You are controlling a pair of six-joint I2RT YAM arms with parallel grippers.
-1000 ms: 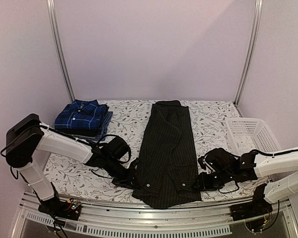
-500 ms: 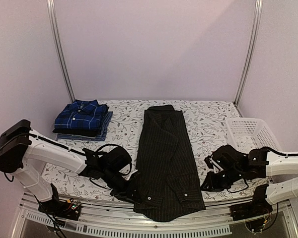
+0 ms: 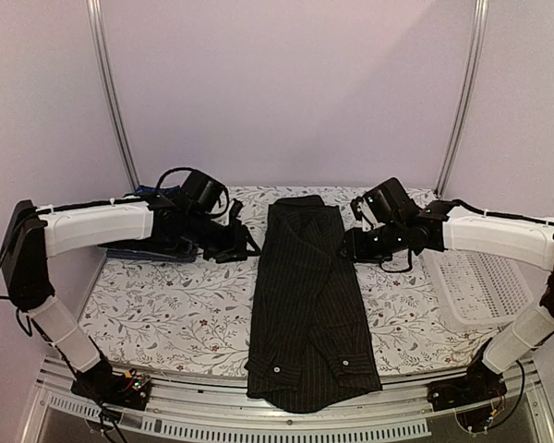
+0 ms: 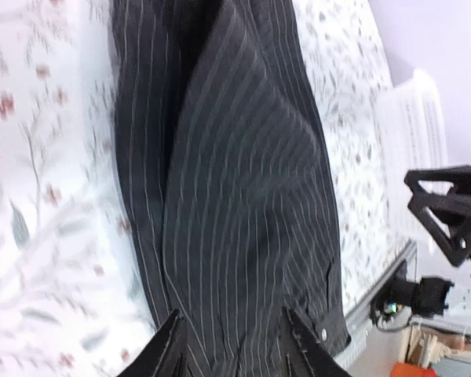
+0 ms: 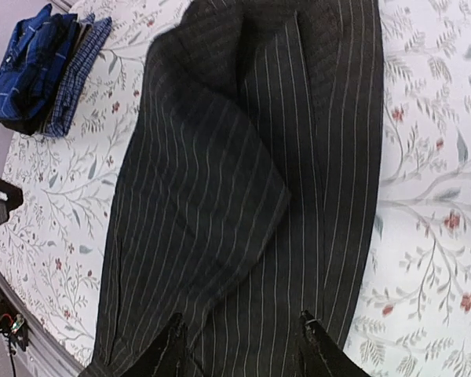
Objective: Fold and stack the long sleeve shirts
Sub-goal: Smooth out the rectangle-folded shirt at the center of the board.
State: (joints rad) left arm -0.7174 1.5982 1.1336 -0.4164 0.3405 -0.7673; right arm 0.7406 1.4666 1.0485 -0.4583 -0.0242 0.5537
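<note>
Centrally, pinstriped shirt (image 3: 309, 295) folded lengthwise, plaid shirts (image 5: 27, 59) stacked

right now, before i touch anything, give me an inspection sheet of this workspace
surface: floral table cover, lying flat
job's things: black pinstriped shirt folded narrow, lengthwise mid-table; plaid shirt stack far left
clutter: white mesh basket at right edge
grippers: left end effector and right end effector open, empty, above the shirt
cables: black cable looped over left wrist
surroundings: pale walls, metal posts
</note>
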